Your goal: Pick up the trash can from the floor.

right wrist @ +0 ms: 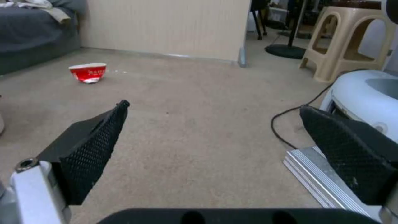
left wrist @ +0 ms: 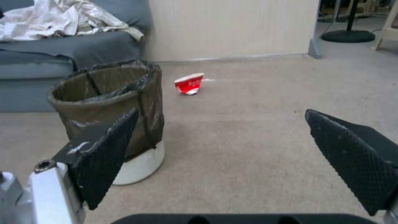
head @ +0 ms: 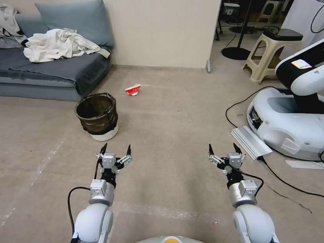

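i hold the left gripper [head: 114, 149] spread wide and empty above the floor [head: 175, 121], short of the trash can [head: 97, 116]. the can stands upright on the carpet, just ahead of this gripper and slightly to its left, with the sofa [head: 50, 72] behind it. the dark liner covers the rim and most of the wall; only the white base shows. a crushed red cup [head: 133, 89] lies beyond the can, well apart from it. the right gripper [head: 224, 150] hangs equally spread and empty, well to the right of the can. in my judgement, a clean pickup calls for shifting left, straddling the rim with one finger inside, and closing on rigid wall, not loose liner.
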Controlling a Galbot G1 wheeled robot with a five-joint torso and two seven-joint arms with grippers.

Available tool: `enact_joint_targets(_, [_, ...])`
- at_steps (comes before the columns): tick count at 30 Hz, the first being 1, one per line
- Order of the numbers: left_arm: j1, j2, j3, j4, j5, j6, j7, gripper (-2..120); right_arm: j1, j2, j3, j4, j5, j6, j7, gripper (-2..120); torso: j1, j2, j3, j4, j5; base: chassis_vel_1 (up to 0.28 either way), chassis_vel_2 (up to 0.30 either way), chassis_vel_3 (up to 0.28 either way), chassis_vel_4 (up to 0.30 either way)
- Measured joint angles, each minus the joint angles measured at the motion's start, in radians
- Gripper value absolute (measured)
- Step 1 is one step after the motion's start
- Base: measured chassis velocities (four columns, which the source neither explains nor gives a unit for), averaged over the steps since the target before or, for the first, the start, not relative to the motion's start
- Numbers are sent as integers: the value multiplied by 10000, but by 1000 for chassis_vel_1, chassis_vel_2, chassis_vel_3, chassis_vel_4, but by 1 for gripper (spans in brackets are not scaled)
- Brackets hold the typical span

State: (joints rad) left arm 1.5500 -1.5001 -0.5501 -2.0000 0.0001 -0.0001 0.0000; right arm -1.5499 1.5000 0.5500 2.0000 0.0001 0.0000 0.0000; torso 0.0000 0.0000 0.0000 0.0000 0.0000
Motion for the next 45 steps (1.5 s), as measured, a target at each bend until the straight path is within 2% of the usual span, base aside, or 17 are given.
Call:
enact_joint_targets(19, [32, -2, -18, -88, -54, 49, 0, 100, -38, 1, 15, 56, 24, -42, 0, 100, 0, 0, 0, 0, 0, 0, 0, 0, 0])
enact_joint_targets(22, [412, -41, -335, -1059, -802, 724, 82, 100, -492, 42, 255, 1015, 399, -622, 112, 100, 0, 0, 0, -1, 1, 0, 0, 0, 0])
enact_joint_targets(23, [412, -41, -335, -1059, -802, 724, 82, 100, -492, 42, 255, 1015, 399, -622, 112, 100, 0, 0, 0, -1, 1, 0, 0, 0, 0])
enact_joint_targets(27, [999, -120, -823, -2544, -1958, 1778, 249, 100, -1173, 109, 610, 2433, 972, -1510, 322, 100, 0, 0, -1, 0, 1, 0, 0, 0, 0])
enact_joint_targets(28, [999, -120, -823, -2544, -1958, 1778, 249, 100, -1173, 109, 610, 2433, 972, -1510, 322, 100, 0, 0, -1, 0, 1, 0, 0, 0, 0])
enact_joint_targets(30, [1253, -150, -1033, -3176, -2455, 2181, 336, 100, -1492, 143, 778, 3101, 1257, -1890, 409, 100, 0, 1, -2, 0, 0, 0, 0, 0, 0])
enact_joint_targets(31, [1499, -131, -1244, -3379, -2682, 1866, 573, 100, -1792, 146, 868, 3483, 1622, -1661, 331, 100, 0, 2, -2, -2, 3, 0, 0, 0, 0])
enact_joint_targets(36, [1759, -89, -1362, -3199, -2717, 991, 879, 100, -1988, 130, 897, 3474, 1905, -781, -53, 100, 0, 1, -2, 1, -3, 0, 0, 0, 0])
enact_joint_targets(45, [1877, -58, -1427, -2964, -2708, 555, 1061, 100, -1949, 70, 738, 3227, 1930, -233, -234, 100, 0, 1, -1, 1, 0, 0, 0, 0, 0])
